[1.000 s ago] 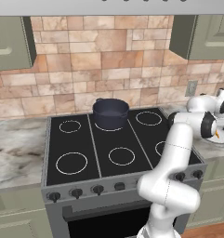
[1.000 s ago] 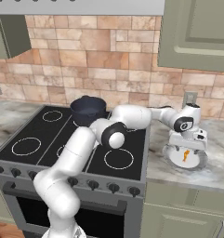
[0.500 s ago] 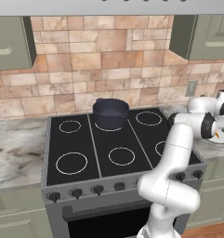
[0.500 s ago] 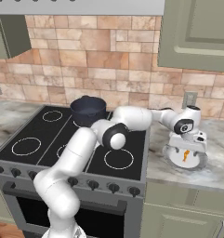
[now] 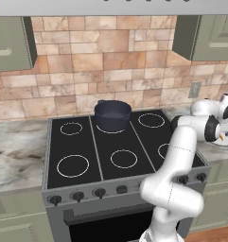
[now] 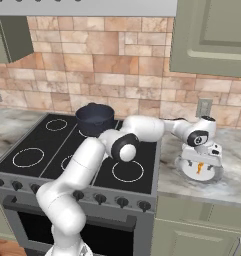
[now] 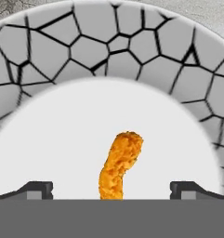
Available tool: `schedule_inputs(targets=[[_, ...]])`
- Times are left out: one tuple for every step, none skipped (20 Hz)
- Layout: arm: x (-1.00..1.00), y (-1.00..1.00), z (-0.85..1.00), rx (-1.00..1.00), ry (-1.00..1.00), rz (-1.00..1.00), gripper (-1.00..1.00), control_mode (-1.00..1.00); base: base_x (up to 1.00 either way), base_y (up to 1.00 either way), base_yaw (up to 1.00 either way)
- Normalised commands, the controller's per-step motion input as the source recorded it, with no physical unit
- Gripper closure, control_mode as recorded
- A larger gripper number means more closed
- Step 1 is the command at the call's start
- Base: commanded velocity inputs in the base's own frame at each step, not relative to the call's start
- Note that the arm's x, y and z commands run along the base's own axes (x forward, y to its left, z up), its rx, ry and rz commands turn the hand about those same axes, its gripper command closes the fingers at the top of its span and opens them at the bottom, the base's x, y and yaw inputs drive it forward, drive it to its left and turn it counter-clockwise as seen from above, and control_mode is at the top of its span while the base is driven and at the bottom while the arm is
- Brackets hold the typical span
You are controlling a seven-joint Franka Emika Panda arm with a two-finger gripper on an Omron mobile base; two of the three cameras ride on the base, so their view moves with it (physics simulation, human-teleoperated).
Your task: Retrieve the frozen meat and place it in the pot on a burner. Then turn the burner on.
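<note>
The frozen meat [image 7: 121, 165] is a small knobbly orange-brown piece, slightly bent, lying low at the centre of the hand view on the white middle of a plate [image 7: 85, 51] whose grey rim bears a cracked dark-line pattern. Its lower end is hidden behind the gripper's grey band; the fingers [image 7: 36, 189] stand wide apart on either side of it, holding nothing. At the right of the right base view it is only an orange speck [image 6: 199, 168] on the plate, and no writing is legible anywhere.
</note>
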Motion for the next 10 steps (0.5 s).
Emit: schedule_inputs(targets=[[0.0, 0.0, -0.09, 0.01, 0.0, 0.0, -1.0, -1.0, 0.0, 0.0, 0.0], [0.0, 0.0, -0.11, 0.01, 0.0, 0.0, -1.0, -1.0, 0.0, 0.0, 0.0], [0.0, 0.0, -0.11, 0.01, 0.0, 0.0, -1.0, -1.0, 0.0, 0.0, 0.0], [0.0, 0.0, -0.1, 0.01, 0.0, 0.0, -1.0, -1.0, 0.0, 0.0, 0.0], [0.0, 0.0, -0.09, 0.01, 0.0, 0.0, -1.0, -1.0, 0.0, 0.0, 0.0], [0.0, 0.0, -0.08, 0.01, 0.0, 0.0, -1.0, -1.0, 0.0, 0.0, 0.0], [0.0, 0.0, -0.08, 0.01, 0.0, 0.0, 1.0, -1.0, 0.0, 0.0, 0.0], [0.0, 0.0, -0.09, 0.01, 0.0, 0.0, 1.0, -1.0, 0.0, 0.0, 0.0], [0.0, 0.0, -0.09, 0.01, 0.0, 0.0, 1.0, -1.0, 0.0, 0.0, 0.0], [0.0, 0.0, -0.06, 0.0, 0.0, 0.0, 1.0, -1.0, 0.0, 0.0, 0.0]])
